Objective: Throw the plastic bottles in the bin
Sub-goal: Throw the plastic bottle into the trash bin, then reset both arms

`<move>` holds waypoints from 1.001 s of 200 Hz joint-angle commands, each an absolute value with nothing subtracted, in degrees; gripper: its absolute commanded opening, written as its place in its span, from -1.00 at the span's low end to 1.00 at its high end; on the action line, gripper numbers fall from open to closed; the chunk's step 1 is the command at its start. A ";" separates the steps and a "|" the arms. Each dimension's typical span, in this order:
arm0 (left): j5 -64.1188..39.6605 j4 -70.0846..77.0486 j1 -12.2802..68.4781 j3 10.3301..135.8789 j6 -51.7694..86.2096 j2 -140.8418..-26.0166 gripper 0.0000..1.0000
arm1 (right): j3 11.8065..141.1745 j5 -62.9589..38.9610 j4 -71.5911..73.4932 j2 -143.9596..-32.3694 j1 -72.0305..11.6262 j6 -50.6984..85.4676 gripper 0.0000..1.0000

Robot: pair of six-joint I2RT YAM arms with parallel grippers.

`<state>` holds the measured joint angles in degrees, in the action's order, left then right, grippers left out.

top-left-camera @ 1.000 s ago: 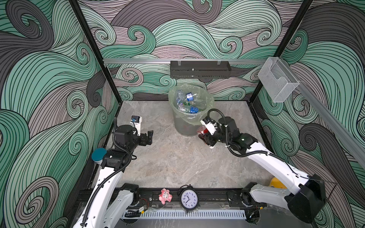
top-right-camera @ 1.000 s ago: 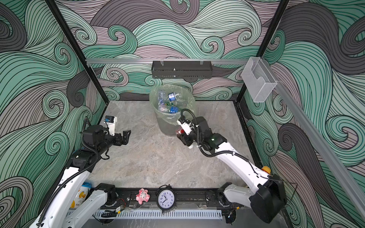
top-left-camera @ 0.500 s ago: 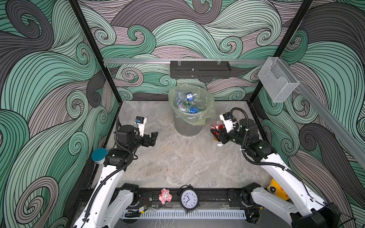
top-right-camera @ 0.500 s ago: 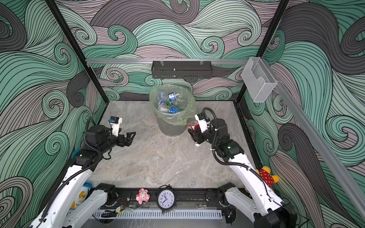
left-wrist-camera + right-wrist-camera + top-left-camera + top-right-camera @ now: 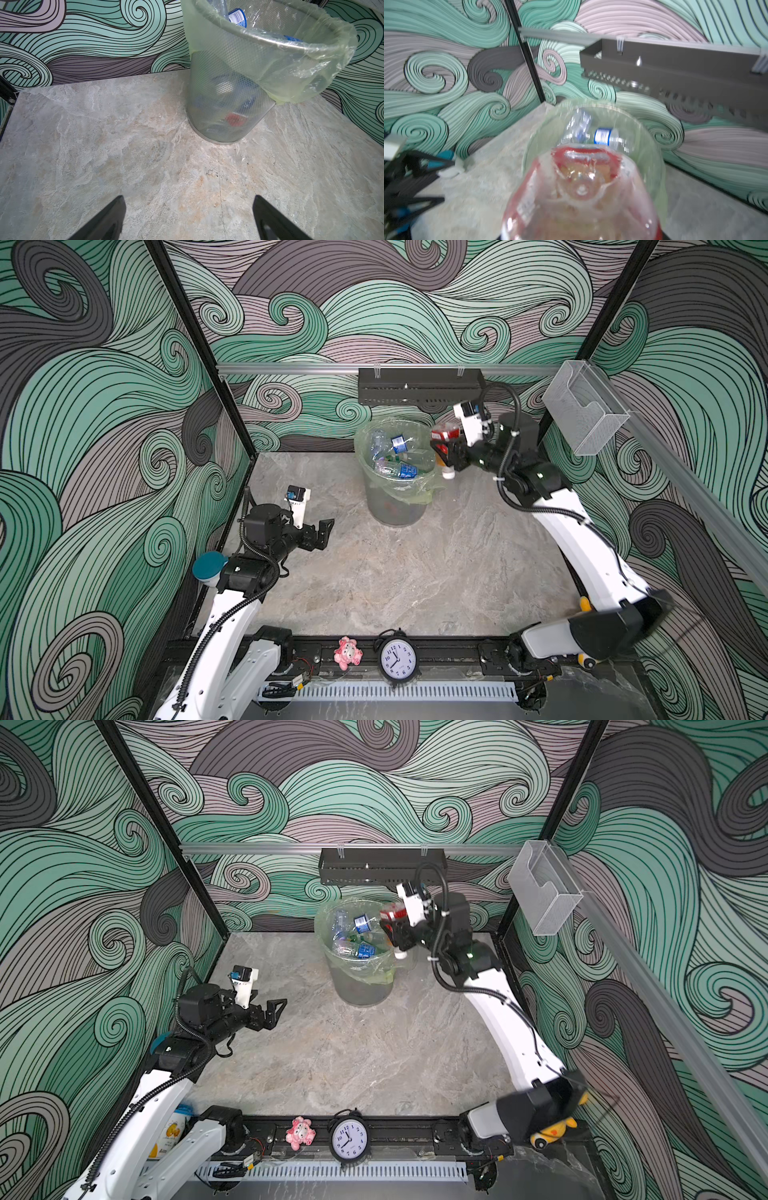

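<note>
The job looks almost done. The bin [image 5: 395, 510] stands at the far middle of the table [image 5: 395, 580], its pale green liner folded over the rim. Several plastic bottles [image 5: 399, 456] already lie heaped inside it, clear ones with blue labels. The left wrist view shows more shapes low down through the mesh wall [image 5: 228, 83], one of them red.

One piece is not yet in: the red-labelled bottle [image 5: 445, 435]. The right gripper [image 5: 441, 452] carries it raised at the bin's right rim, fingers pinching its body and the white cap pointing down. The right wrist view looks along this bottle [image 5: 581, 197] to the bin's mouth beyond it, where a blue-labelled bottle [image 5: 604, 136] lies. Whether the red one hangs fully over the opening or just right of the rim I cannot tell — the top views put it right at the edge.

The left gripper [image 5: 322, 531] hovers over the left side of the table, well apart from the bin, its fingers spread wide with nothing between them. Its wrist view shows only bare stone between the tips.

No other bottle shows on the table in either top view. By my reading, what is left is this last drop — carry the red bottle in over the liner if needed, then let go.
</note>
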<state>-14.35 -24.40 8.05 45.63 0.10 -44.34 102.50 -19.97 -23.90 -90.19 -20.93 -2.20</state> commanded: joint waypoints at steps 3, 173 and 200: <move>-13.69 -25.40 7.82 47.67 -0.77 -42.94 0.94 | 119.42 -22.14 -37.14 -104.33 -20.74 -3.69 0.54; -1.61 -11.25 7.82 48.19 3.53 -55.08 0.95 | 73.55 -14.25 -17.78 -70.84 -9.48 4.50 0.87; 3.05 -8.16 7.82 46.89 4.92 -59.02 0.95 | 61.80 -7.21 -11.50 -65.62 -5.84 4.84 0.99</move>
